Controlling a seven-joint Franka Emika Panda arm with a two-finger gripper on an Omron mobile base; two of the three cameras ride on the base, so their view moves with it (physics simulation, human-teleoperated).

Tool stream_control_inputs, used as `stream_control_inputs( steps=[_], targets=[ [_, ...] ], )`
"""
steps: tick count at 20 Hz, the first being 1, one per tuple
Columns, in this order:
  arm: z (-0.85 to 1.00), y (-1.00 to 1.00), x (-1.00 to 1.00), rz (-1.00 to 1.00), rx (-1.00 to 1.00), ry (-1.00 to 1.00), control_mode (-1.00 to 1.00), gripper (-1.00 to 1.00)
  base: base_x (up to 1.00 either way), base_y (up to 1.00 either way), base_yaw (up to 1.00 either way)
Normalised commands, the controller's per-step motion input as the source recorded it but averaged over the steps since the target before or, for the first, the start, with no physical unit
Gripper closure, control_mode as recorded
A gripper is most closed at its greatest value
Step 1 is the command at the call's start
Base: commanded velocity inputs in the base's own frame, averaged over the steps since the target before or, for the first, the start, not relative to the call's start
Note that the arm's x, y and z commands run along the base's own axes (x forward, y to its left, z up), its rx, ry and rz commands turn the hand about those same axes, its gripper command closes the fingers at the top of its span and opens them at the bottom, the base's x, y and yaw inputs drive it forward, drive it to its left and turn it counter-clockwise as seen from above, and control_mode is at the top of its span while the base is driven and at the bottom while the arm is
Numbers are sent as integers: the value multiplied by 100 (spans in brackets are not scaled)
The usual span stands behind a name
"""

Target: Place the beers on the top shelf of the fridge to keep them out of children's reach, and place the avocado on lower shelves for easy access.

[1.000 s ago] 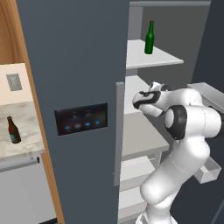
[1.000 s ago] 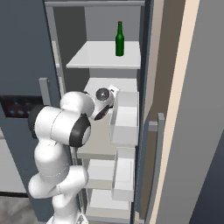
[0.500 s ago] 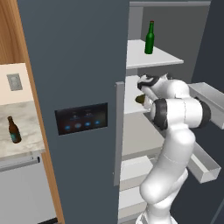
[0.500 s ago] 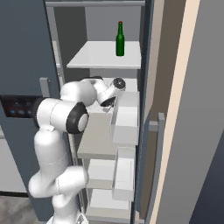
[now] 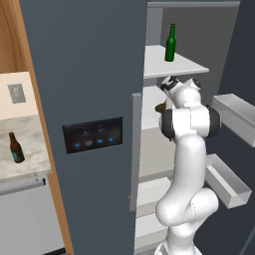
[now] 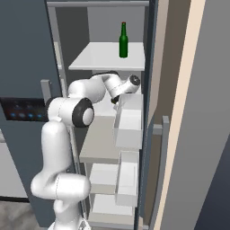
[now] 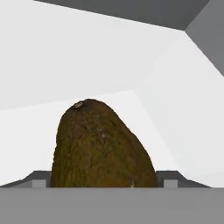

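We're seeing a wooden cabinet panel (image 5: 10, 45) standing at the far left. A marble counter (image 5: 31, 149) is running beside it, with a grey wall outlet (image 5: 16, 93) sitting on the beige wall above. A grey appliance front (image 5: 25, 221) is sitting under the counter. On the right, a beige panel (image 6: 185, 108) is standing upright, and grey floor (image 6: 13, 215) is showing at the near left.

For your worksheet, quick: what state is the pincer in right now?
Pincer: cannot be told whether open or shut; the avocado sits right between its fingertips.
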Motion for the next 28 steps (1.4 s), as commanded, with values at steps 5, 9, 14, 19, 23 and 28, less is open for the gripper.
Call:
stream_control_inputs(
  steps=[5, 9, 14, 19, 23, 28],
  targets=[
    [-4, 2, -36, 0, -2, -7, -100, -100, 0, 0, 0],
    [0, 12, -74, 0, -6, -13, -100, -100, 0, 0, 0],
    [0, 46, -59, 0, -10, -15, -100, -100, 0, 0, 0],
    [0, 72, -22, 0, -13, -13, -100, -100, 0, 0, 0],
    [0, 58, -16, 0, -12, -7, -100, -100, 0, 0, 0],
    [8, 18, -40, -2, -12, 0, -100, -100, 0, 0, 0]
  ],
)
